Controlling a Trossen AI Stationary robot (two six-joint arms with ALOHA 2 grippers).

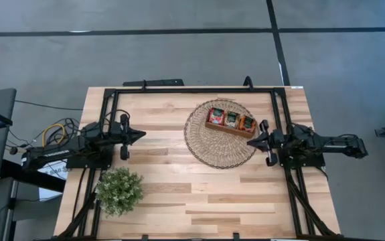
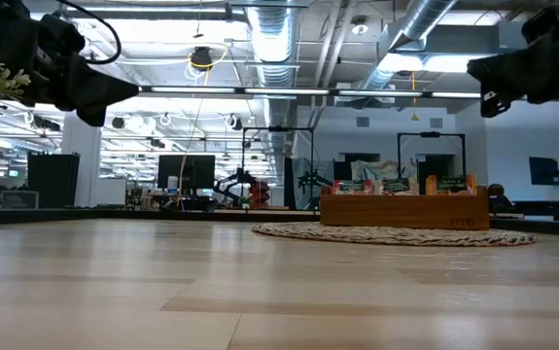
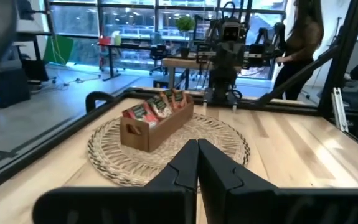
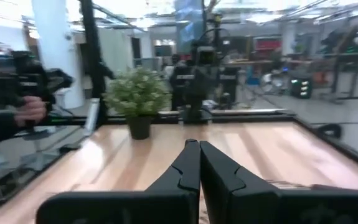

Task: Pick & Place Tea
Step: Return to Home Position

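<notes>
Jaws closed on nothing at both arms: in each wrist view the two dark fingers meet in a single seam, with no sachet between them. The left gripper (image 3: 197, 146) hangs over the table's left half, pointing right toward the mat. The right gripper (image 4: 199, 146) hangs just right of the mat, pointing left. The low view shows both raised clear of the wood.

Tea sachets (image 1: 231, 119) stand on edge in the wooden three-compartment organizer (image 1: 227, 129) — red wrappers in the left section, dark green in the middle, orange in the right. The organizer sits on the round woven mat (image 1: 209, 150), right of centre and toward the far edge of the table (image 1: 179, 201). The high view shows no loose sachet anywhere on the tabletop.

Judged progress: sorting appears complete. All that is left is for the arms to settle at rest, and both look close to that posture.

Surroundings: a bushy potted plant (image 1: 119, 191) stands at the near left of the table, just nearer than the left arm and well apart from the mat. Cables (image 1: 55, 132) lie off the left edge. A person (image 3: 303, 37) stands in the room beyond the table, away from both grippers. Nothing lies between either gripper and its own side of the table — the plant is close to the left arm, the organizer and mat to the right one.
</notes>
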